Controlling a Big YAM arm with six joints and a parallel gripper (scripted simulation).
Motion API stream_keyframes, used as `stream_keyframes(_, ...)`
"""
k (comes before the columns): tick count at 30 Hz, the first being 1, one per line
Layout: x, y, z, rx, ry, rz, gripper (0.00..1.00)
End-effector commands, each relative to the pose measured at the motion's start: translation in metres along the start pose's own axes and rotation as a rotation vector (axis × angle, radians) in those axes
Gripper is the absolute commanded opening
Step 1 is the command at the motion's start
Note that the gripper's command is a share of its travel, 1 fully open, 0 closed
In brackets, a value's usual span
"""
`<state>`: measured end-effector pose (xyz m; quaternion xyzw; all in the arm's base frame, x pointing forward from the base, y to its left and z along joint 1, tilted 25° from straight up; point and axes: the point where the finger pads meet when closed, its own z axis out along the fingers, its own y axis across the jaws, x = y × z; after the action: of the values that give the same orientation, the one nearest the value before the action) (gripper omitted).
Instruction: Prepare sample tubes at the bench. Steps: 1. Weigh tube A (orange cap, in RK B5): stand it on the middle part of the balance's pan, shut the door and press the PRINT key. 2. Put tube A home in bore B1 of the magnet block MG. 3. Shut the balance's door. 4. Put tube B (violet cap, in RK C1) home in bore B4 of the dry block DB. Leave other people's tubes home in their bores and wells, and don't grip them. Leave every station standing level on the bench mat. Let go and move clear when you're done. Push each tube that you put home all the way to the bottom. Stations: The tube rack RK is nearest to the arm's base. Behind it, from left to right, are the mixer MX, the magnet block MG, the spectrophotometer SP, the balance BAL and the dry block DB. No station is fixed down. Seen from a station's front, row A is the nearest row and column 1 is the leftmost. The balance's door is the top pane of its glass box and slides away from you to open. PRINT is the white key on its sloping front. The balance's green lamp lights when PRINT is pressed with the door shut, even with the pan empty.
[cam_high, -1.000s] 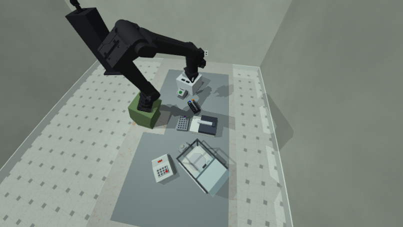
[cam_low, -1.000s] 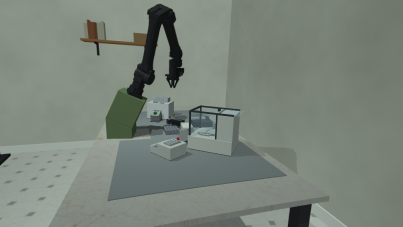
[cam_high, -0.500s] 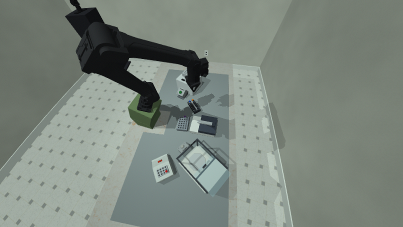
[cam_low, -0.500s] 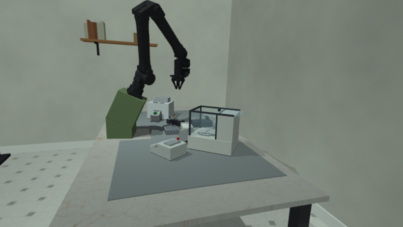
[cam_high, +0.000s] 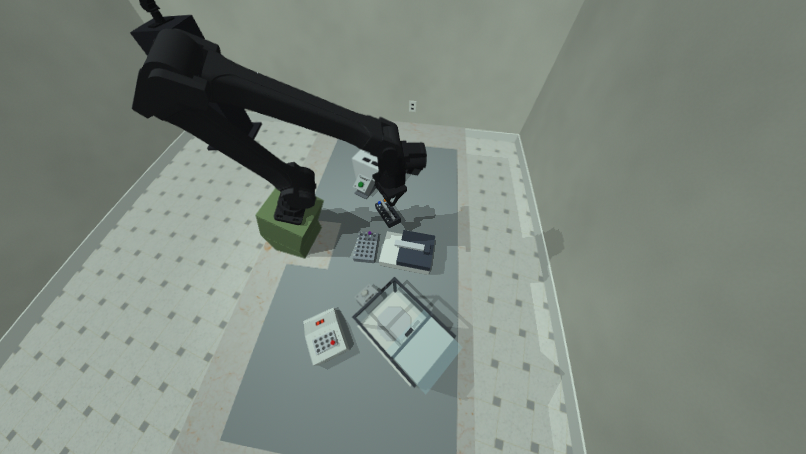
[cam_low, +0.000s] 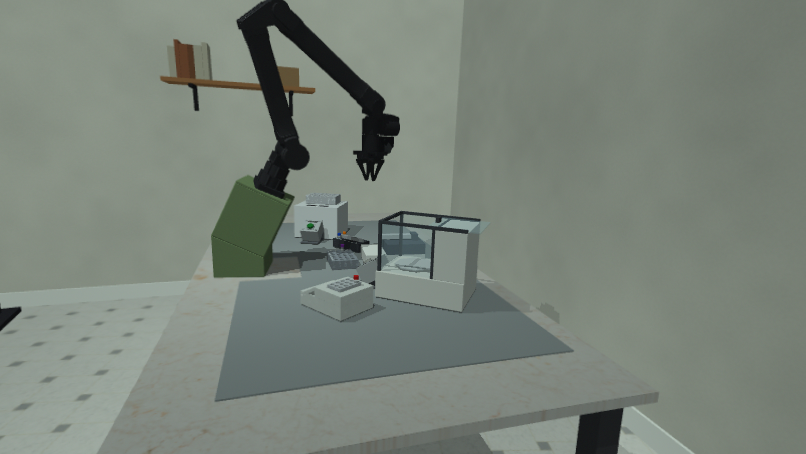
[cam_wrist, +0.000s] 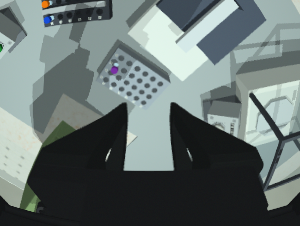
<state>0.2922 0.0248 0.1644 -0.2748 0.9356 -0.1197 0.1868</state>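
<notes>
My gripper hangs high above the bench, its fingers partly apart with nothing between them. The orange-capped tube stands in the magnet block, at the left end of the back row. The violet-capped tube stands in the tube rack. The balance has its door pane slid back, so the top is open. No tube shows on its pan. The dry block holds a red-capped tube.
A blue-capped tube stands in the magnet block's front row. The spectrophotometer is close behind the rack. The mixer with its green button is at the far left. The balance's glass walls stand tall.
</notes>
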Motion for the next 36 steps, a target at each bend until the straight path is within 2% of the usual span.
stream_keyframes(1,-0.011,-0.045,-0.020,0.031,-0.073,-0.074,0.30)
stream_keyframes(3,-0.002,-0.059,-0.012,0.019,-0.047,-0.090,0.30)
stream_keyframes(8,0.016,-0.100,-0.011,0.026,-0.042,-0.104,0.30)
stream_keyframes(11,0.021,-0.107,-0.011,0.022,-0.036,-0.116,0.30)
stream_keyframes(17,0.042,-0.156,-0.009,0.033,-0.034,-0.141,0.30)
stream_keyframes(25,0.075,-0.214,-0.008,0.015,-0.016,-0.172,0.30)
stream_keyframes(27,0.075,-0.214,-0.008,0.015,-0.016,-0.172,0.30)
stream_keyframes(36,0.107,-0.284,-0.006,0.016,-0.012,-0.205,0.30)
